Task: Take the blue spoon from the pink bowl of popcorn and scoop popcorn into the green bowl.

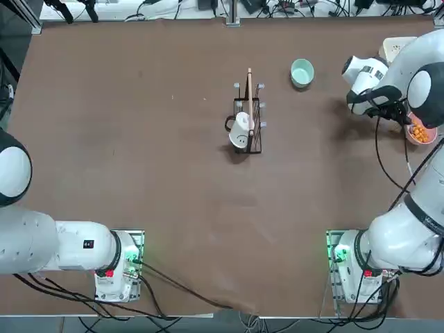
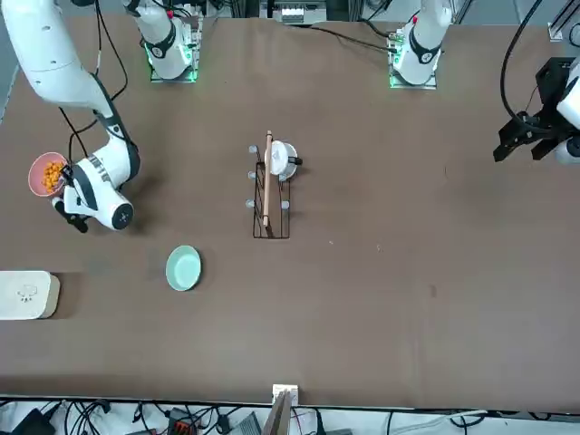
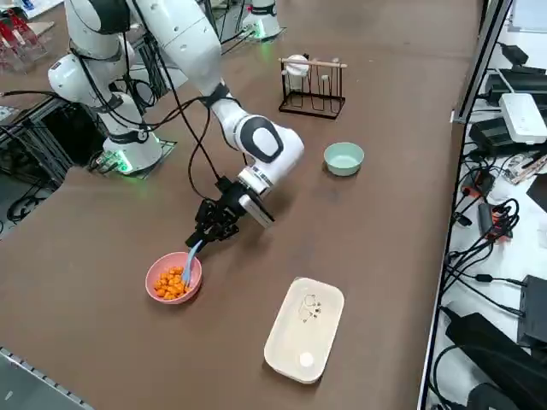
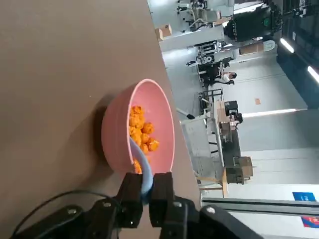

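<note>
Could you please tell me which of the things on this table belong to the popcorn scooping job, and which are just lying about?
Part of the job:
right gripper, jaws shut on the blue spoon
pink bowl
popcorn
green bowl

Just lying about:
white box
wire rack
white mug hanging on the rack

Black two-finger right gripper (image 3: 205, 238) closed on the thin handle of a small light-blue spoon (image 3: 190, 260), just above a small round pink bowl (image 3: 173, 278). Spoon tip down inside, among little orange popcorn pieces (image 3: 171, 282). White rounded-square box (image 3: 304, 329) near the pink bowl (flat on the brown table (image 3: 385, 256)). Pale green round bowl (image 3: 344, 158) well apart. Black wire rack (image 3: 313, 88) with a white mug (image 3: 297, 67) farther back.
</note>
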Action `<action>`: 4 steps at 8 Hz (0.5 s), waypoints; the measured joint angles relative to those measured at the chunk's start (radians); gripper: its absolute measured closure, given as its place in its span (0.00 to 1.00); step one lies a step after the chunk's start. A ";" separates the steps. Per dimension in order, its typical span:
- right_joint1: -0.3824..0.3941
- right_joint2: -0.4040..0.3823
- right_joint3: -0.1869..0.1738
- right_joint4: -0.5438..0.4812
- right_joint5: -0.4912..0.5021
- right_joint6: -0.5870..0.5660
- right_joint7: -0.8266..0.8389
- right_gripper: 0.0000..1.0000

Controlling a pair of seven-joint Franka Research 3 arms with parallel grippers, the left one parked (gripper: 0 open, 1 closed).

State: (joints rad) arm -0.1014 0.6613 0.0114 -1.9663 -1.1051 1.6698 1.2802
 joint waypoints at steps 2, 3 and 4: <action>0.019 0.002 0.001 0.001 -0.017 -0.045 0.000 0.89; 0.036 0.001 0.001 0.005 -0.025 -0.083 0.000 0.89; 0.058 0.001 0.002 0.015 -0.029 -0.123 0.000 0.89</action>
State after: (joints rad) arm -0.0435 0.6620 0.0134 -1.9513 -1.1345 1.5470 1.2803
